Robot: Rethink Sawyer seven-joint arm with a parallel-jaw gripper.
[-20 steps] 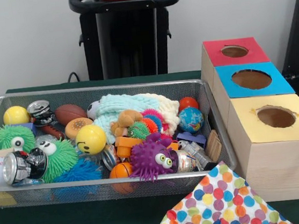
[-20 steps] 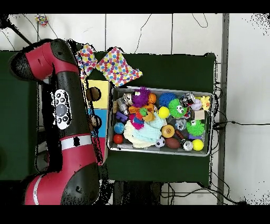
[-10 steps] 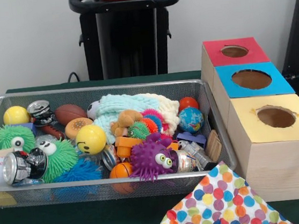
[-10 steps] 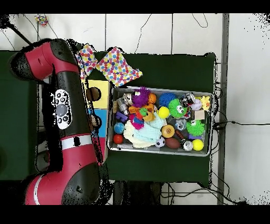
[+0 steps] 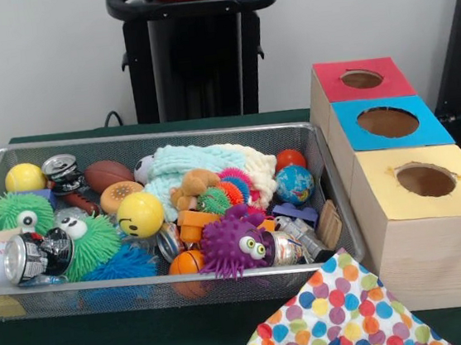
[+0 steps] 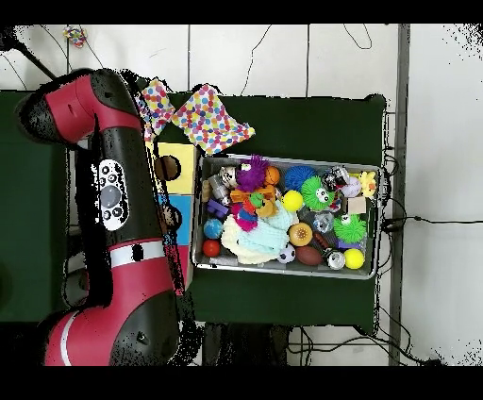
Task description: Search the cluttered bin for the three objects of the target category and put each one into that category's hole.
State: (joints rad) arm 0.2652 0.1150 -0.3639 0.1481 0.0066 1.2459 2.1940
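A wire mesh bin (image 5: 151,136) holds a heap of toys. Among them are a yellow smiley ball (image 5: 139,214), a purple fuzzy monster (image 5: 232,243), a green fuzzy monster (image 5: 93,242), a crushed can (image 5: 32,256), a globe ball (image 5: 294,183), a red ball (image 5: 290,158), a small basketball (image 5: 186,262) and a brown football (image 5: 107,174). To the right stand three boxes with round holes: red (image 5: 332,78), blue (image 5: 351,130) and yellow (image 5: 383,197). In the overhead view the red arm (image 6: 123,217) lies folded over the boxes, away from the bin (image 6: 283,272). Neither view shows the gripper.
A pale knitted cloth (image 5: 188,165) covers the bin's back middle. A polka-dot cloth (image 5: 338,314) lies on the green table in front of the yellow box, also visible from overhead as polka-dot cloth (image 6: 212,118). Cables run along the floor beyond the table.
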